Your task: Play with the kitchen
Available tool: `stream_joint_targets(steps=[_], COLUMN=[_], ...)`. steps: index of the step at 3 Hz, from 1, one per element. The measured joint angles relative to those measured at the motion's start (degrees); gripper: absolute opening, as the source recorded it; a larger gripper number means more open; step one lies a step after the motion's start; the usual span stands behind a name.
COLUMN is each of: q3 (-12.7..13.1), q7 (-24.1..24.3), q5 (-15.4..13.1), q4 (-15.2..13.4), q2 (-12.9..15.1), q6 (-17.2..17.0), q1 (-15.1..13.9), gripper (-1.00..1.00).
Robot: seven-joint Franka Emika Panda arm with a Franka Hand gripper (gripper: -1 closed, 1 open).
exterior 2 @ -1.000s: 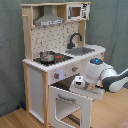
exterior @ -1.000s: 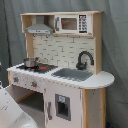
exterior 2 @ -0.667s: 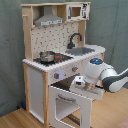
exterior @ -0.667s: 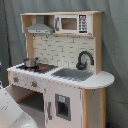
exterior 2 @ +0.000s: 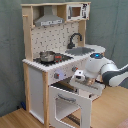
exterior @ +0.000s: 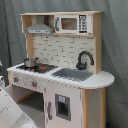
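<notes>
In the first exterior view the kitchen [exterior: 62, 70] filled most of the frame, a tall white and light-wood toy standing before a grey curtain [exterior: 115, 50]. A grey hood [exterior: 39, 29] hung in the upper left, with a microwave panel [exterior: 71, 23] to its right. Below them ran a tiled back wall. On the worktop [exterior: 102, 80] a small pot [exterior: 31, 62] sat on the stove at centre left, the grey sink [exterior: 72, 74] lay at mid-frame, and the black faucet [exterior: 84, 59] curved behind it. A white cupboard door [exterior: 62, 106] showed at the lower centre. A pale white shape at the lower left corner could not be made out.

In the second exterior view the kitchen [exterior 2: 55, 55] stood left of centre on a wooden floor [exterior 2: 15, 119], with a tiled back [exterior 2: 52, 37] under the hood [exterior 2: 49, 20]. The pot [exterior 2: 47, 56] sat on the stove and the faucet [exterior 2: 75, 39] rose behind the sink [exterior 2: 82, 50]. The oven door [exterior 2: 70, 97] hung open, tipped forward at the lower centre. The white arm [exterior 2: 107, 70] reached in from the right edge, its gripper [exterior 2: 78, 76] just in front of the knobs [exterior 2: 59, 75] and above the open door. Whether the jaws were apart or together could not be told.
</notes>
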Motion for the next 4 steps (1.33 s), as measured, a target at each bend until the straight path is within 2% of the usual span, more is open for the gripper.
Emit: stream_joint_targets(steps=[2,4], q3=[-8.81,-15.72], q7=[2.40,5.48], q5=[-3.98,-7.89], q4=[1.06,1.67], q2=[-1.40,-3.67], q6=[-5.91,-12.36], q1=[6.76,13.40], gripper=[1.00,1.00])
